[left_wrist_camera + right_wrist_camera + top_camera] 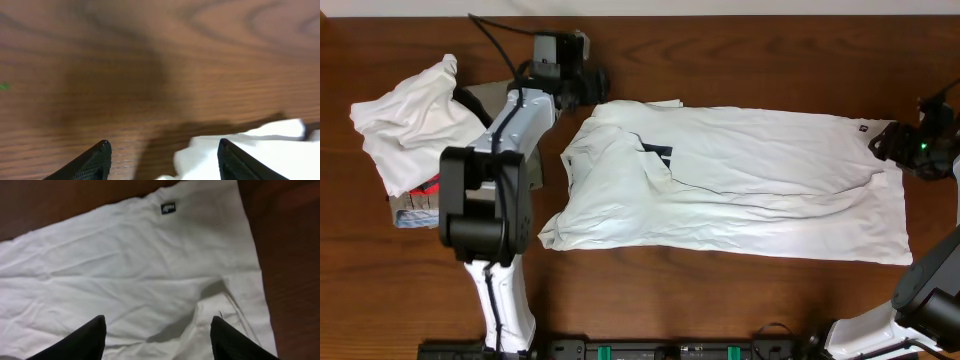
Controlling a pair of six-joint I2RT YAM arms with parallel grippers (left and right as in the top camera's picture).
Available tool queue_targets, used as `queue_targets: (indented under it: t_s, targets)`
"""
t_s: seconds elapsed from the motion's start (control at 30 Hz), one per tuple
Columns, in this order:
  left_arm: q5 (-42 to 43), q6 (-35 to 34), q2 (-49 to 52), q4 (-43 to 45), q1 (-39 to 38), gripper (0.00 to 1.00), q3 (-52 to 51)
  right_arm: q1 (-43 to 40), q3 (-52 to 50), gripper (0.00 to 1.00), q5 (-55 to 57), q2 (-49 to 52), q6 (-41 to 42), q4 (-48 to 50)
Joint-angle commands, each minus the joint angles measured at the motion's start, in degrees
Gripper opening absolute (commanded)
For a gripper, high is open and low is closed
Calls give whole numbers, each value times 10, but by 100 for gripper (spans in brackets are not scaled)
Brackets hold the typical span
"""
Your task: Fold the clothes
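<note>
A white T-shirt (740,185) with a dark print lies spread across the table, partly folded along its length. My left gripper (588,85) is open and empty at the shirt's far left corner; the left wrist view shows its fingertips (162,150) over bare wood with a white shirt edge (240,150) by the right finger. My right gripper (888,142) is open and empty above the shirt's far right end; the right wrist view shows its fingertips (157,322) over the white cloth (125,275) near a small dark label (168,208).
A crumpled pile of white clothes (410,115) lies at the far left on a stack of folded items (415,200). The wooden table (720,300) shows in front of the shirt.
</note>
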Motion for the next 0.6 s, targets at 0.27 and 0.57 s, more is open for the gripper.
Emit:
queue_targets:
  t_s: [0.27,0.57]
  targets:
    - [85,-1,44,29,1,69,1,4,0,63,14,0,-9,-18]
    - [122,-1,53,28,-4,68,0,4,0,62,14,0,-9,-27]
